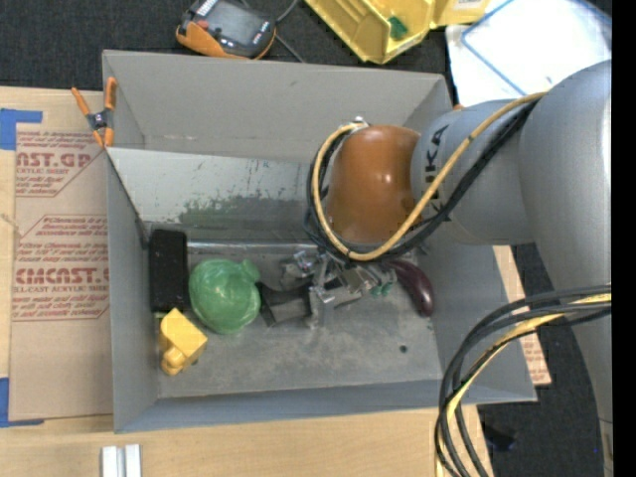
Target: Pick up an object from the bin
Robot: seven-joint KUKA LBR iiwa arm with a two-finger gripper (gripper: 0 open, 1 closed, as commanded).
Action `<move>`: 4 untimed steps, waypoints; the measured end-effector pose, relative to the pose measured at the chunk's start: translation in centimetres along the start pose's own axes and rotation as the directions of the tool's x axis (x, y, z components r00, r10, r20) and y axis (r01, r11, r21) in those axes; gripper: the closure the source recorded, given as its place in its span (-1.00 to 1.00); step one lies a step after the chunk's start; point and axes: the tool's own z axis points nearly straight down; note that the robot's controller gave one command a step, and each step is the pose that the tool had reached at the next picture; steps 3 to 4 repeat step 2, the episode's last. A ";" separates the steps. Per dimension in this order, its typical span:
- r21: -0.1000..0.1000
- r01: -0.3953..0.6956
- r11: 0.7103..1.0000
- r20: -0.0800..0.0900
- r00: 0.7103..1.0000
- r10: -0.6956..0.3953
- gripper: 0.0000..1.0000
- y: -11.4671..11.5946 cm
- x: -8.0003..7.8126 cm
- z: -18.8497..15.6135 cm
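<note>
My gripper [323,284] is low in the middle of the bin, its metal parts showing just below the arm's orange cover. A small dark flat piece [283,309] lies directly to its left on the bin floor, close to or touching it. A green crumpled ball [225,294] sits left of that piece. A dark purple eggplant-shaped thing [415,284] lies just right of the gripper, partly under the arm.
A black rectangular block [167,266] stands against the bin's left wall. A yellow toy block [180,340] lies in the front left corner. The arm and its cables cover the bin's right side.
</note>
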 end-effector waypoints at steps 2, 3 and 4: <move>-0.002 0.000 1.000 -0.005 1.000 0.000 1.00 0.1 0.2 -1.0; -0.002 0.000 1.000 -0.005 1.000 0.000 1.00 0.1 0.2 -1.0; -0.002 0.000 1.000 -0.005 1.000 0.000 1.00 0.1 0.2 -1.0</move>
